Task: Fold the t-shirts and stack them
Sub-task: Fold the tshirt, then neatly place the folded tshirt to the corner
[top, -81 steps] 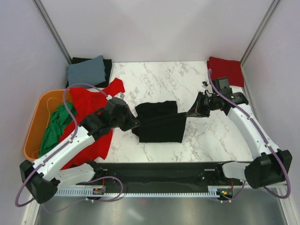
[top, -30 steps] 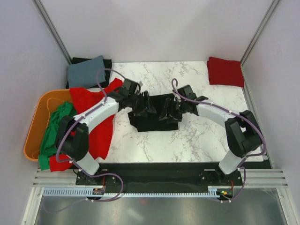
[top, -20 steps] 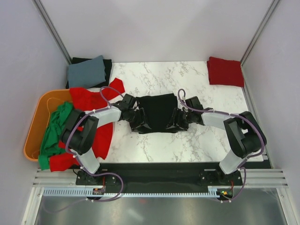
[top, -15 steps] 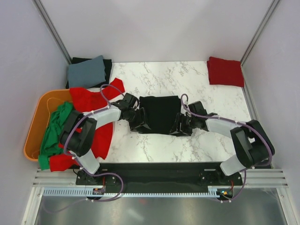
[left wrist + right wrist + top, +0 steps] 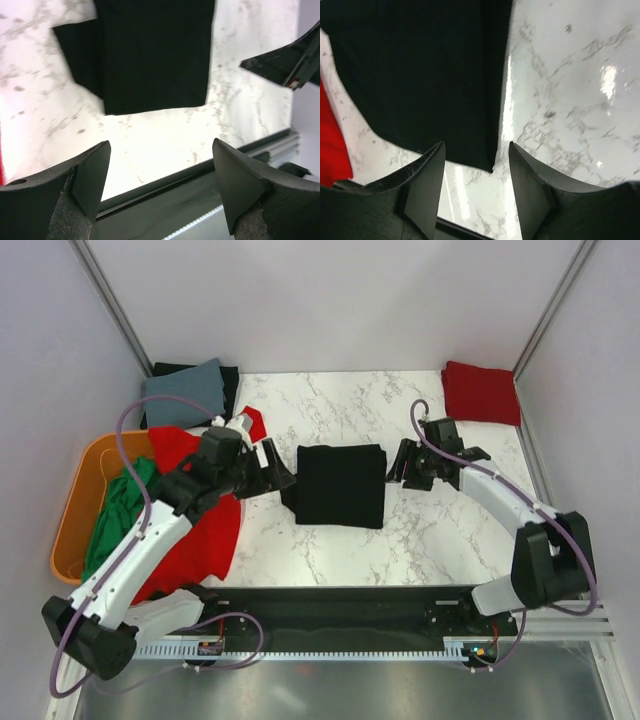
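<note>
A black t-shirt lies folded into a rectangle in the middle of the marble table. My left gripper hovers just off its left edge, open and holding nothing. My right gripper stands just off its right edge, open and holding nothing too. The left wrist view shows the black t-shirt beyond my left gripper. In the right wrist view the black t-shirt has its corner above my right gripper. A red t-shirt lies spread at the left, and a green t-shirt fills the tub.
An orange tub sits at the left edge. A folded grey-blue t-shirt rests on a black one at the back left. A folded red t-shirt lies at the back right. A black rail runs along the near edge.
Both grippers were closed on the black t-shirt. They have let go and drawn back outward, the left opening wider. The t-shirt now lies flat as a rectangle with a flap sticking out at its left.
</note>
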Robot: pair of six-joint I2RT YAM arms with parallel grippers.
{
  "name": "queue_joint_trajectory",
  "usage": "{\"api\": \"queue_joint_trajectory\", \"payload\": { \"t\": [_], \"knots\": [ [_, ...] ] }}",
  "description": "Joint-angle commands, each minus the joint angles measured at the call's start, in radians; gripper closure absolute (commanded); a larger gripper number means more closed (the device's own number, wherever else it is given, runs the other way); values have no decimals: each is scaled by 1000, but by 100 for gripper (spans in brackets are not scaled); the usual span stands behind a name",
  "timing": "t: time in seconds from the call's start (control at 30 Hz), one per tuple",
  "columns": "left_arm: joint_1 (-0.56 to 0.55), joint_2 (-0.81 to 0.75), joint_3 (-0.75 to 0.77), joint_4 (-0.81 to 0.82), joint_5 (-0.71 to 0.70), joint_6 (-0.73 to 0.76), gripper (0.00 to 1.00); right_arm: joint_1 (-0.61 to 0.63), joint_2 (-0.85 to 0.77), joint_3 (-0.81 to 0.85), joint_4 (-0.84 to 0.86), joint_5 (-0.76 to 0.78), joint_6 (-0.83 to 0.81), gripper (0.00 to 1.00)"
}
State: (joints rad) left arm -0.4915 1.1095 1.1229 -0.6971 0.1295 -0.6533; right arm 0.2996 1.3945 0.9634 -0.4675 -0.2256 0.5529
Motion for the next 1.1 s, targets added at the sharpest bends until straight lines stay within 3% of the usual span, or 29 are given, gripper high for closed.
{"api": "queue_joint_trajectory", "payload": {
  "t": [0.0, 0.2, 0.37, 0.5, 0.77, 0.83, 1.0, 1.07],
  "knots": [
    [8, -101, -115, -120, -152, 46, 11, -43, 125, 75, 24, 17, -39, 39],
    [10, -348, -231, -142, -303, 20, 8, -66, 374, 274, 70, -9, -62, 39],
    [10, -457, -242, -160, -379, 41, 7, -66, 562, 408, 92, -41, -73, 39],
    [10, -503, -270, -206, -487, 8, 6, -73, 643, 429, 110, -47, -80, 41],
    [10, -596, -357, -171, -519, -9, 7, -76, 712, 339, 216, -110, -80, 48],
    [10, -582, -359, -168, -522, -8, 10, -74, 713, 310, 242, -138, -80, 56],
    [10, -565, -350, -171, -493, -8, 18, -80, 703, 273, 288, -149, -62, 94],
    [10, -576, -350, -170, -495, -8, 20, -88, 690, 274, 280, -141, -67, 100]
  ]
}}
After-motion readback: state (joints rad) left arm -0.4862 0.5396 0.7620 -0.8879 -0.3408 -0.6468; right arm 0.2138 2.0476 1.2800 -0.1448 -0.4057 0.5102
